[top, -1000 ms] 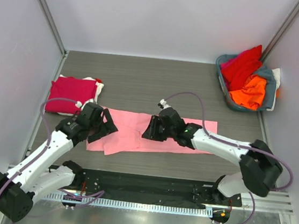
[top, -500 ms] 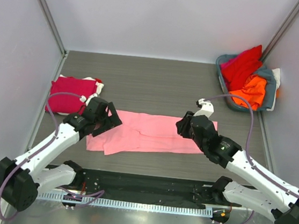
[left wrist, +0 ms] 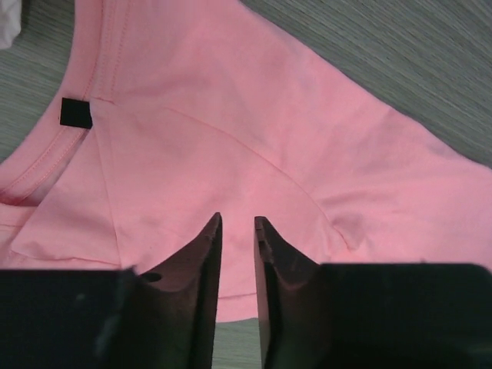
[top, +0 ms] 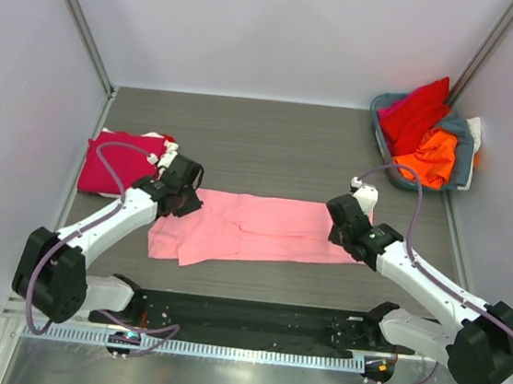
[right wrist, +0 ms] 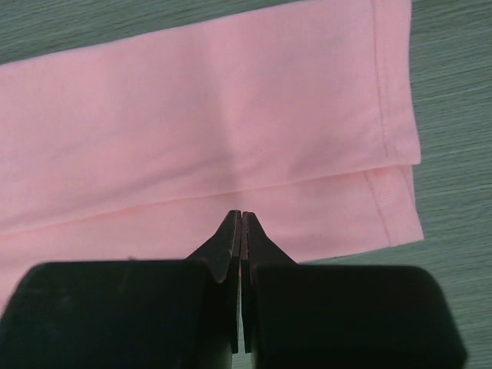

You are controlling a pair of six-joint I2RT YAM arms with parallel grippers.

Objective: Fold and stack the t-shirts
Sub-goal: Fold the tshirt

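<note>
Top: long-folded light pink cotton t-shirt [top: 252, 229] flat on grey table [top: 271, 147]; left tool [top: 181, 200] at collar end, right tool [top: 340, 228] at hem end.
Left wrist: jaws narrowly apart (cloth caught? can't tell).
Right wrist: clenched at the near edge.
Step looks like the crosswise fold; next needs both ends pinched and lifted together.

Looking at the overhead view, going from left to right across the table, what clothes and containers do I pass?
Folded crimson t-shirt → flat pink t-shirt → grey-blue basket holding a red t-shirt and an orange t-shirt.

Top view high, rear, looking down; wrist views close above pink t-shirt [top: 252, 229], shared by all.
</note>
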